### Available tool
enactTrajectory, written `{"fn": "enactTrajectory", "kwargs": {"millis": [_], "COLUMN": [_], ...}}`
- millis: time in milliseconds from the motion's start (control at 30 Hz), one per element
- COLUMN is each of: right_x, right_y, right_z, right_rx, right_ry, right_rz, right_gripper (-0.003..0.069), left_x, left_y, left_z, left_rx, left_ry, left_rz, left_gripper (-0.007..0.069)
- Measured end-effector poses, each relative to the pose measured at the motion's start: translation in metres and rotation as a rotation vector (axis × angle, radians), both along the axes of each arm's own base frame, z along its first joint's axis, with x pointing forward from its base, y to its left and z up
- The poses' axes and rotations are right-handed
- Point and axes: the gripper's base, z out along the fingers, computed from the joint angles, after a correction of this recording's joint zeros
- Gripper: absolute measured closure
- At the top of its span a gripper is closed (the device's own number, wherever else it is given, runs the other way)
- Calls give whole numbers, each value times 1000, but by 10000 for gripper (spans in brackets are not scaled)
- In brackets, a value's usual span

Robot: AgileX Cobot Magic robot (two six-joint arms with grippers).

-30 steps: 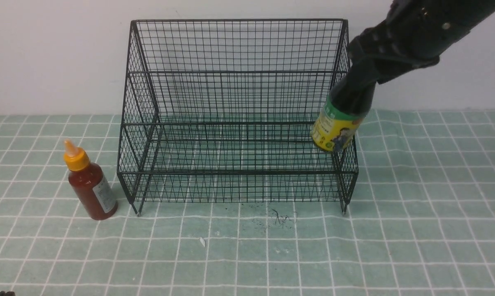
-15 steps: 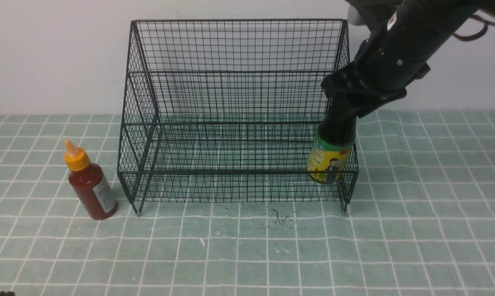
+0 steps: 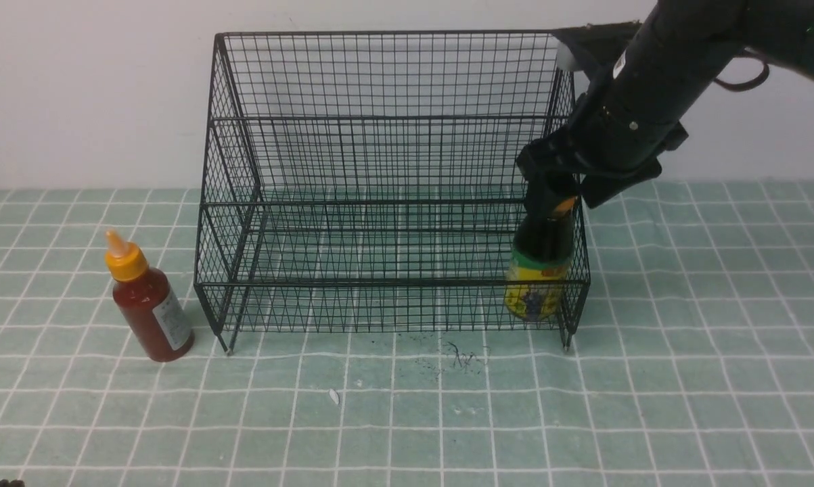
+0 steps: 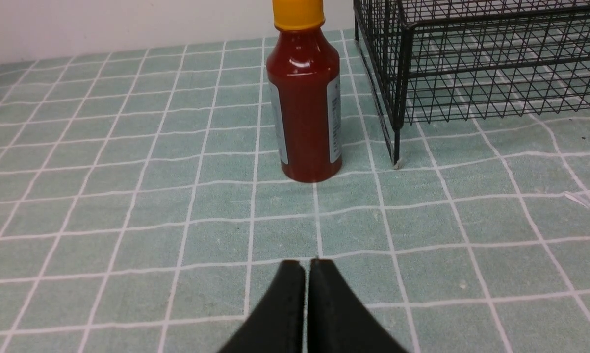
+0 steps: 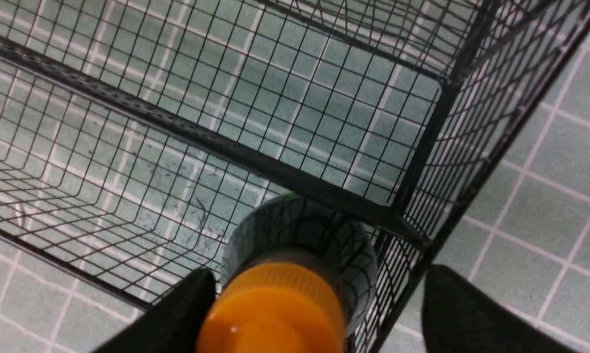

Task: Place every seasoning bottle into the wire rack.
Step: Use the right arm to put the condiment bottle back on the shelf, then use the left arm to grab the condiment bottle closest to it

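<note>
The dark-sauce seasoning bottle (image 3: pixel 538 274), yellow-green label and orange cap (image 5: pixel 275 309), stands upright in the front right corner of the black wire rack (image 3: pixel 386 122). My right gripper (image 3: pixel 559 195) is still around its cap. In the right wrist view this gripper (image 5: pixel 319 294) is open, its fingers spread wide either side of the cap, with a clear gap on one side. The red-sauce seasoning bottle (image 3: pixel 151 308) stands on the cloth left of the rack. My left gripper (image 4: pixel 307 264) is shut and empty, low over the cloth a short way in front of the red bottle (image 4: pixel 304 103).
A green checked cloth (image 3: pixel 407 419) covers the table. A white wall stands right behind the rack. The rack's front left leg (image 4: pixel 397 157) stands close beside the red bottle. Dark scuff marks (image 3: pixel 457 358) and a small white scrap (image 3: pixel 333 397) lie before the rack.
My right arm has come down and leftward, lowering the dark bottle from the rack's right side onto its front tier. Its jaws have opened off the bottle. The left gripper has stayed still.
</note>
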Motion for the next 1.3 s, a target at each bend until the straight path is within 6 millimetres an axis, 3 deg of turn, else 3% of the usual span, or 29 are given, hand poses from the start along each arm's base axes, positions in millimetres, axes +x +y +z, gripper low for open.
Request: {"fn": "enactTrajectory", "kwargs": {"millis": [167, 300, 333, 367, 400, 433, 533, 567, 633, 667, 700, 767, 833, 1033, 1067, 1167, 1300], "right_x": [-21, -76, -86, -116, -120, -152, -213, -215, -259, -266, -285, -304, -322, -341, -342, -347, -348], "right_y": [-8, -29, -33, -44, -45, -58, -82, -83, -101, -103, -111, -119, -127, -135, -136, -137, -140], "right_z": [44, 121, 132, 160, 163, 182, 196, 193, 183, 179, 164, 142, 105, 18, 16, -14, -35], "right_rx": [39, 124, 138, 181, 186, 219, 250, 248, 285, 288, 319, 370, 407, 496, 503, 582, 532], "right_ry": [-102, -294, -325, -401, -412, -474, -560, -554, -647, -654, -714, -803, -867, -923, -932, -964, -1047], "right_rz": [-2, -21, -23, -40, -40, -55, -65, -66, -78, -80, -91, -113, -132, -187, -188, -216, -187], "right_gripper": [113, 214, 230, 319, 329, 421, 591, 599, 656, 658, 666, 671, 671, 673, 673, 673, 673], "left_x": [0, 0, 0, 0, 0, 0, 0, 0, 0, 0, 0, 0, 0, 0, 0, 0, 0], "left_y": [0, 0, 0, 0, 0, 0, 0, 0, 0, 0, 0, 0, 0, 0, 0, 0, 0], "left_z": [0, 0, 0, 0, 0, 0, 0, 0, 0, 0, 0, 0, 0, 0, 0, 0, 0], "left_rx": [0, 0, 0, 0, 0, 0, 0, 0, 0, 0, 0, 0, 0, 0, 0, 0, 0], "left_ry": [0, 0, 0, 0, 0, 0, 0, 0, 0, 0, 0, 0, 0, 0, 0, 0, 0], "left_rz": [0, 0, 0, 0, 0, 0, 0, 0, 0, 0, 0, 0, 0, 0, 0, 0, 0], "left_gripper": [631, 631, 631, 631, 631, 631, 631, 631, 631, 631, 631, 631, 631, 631, 631, 631, 631]}}
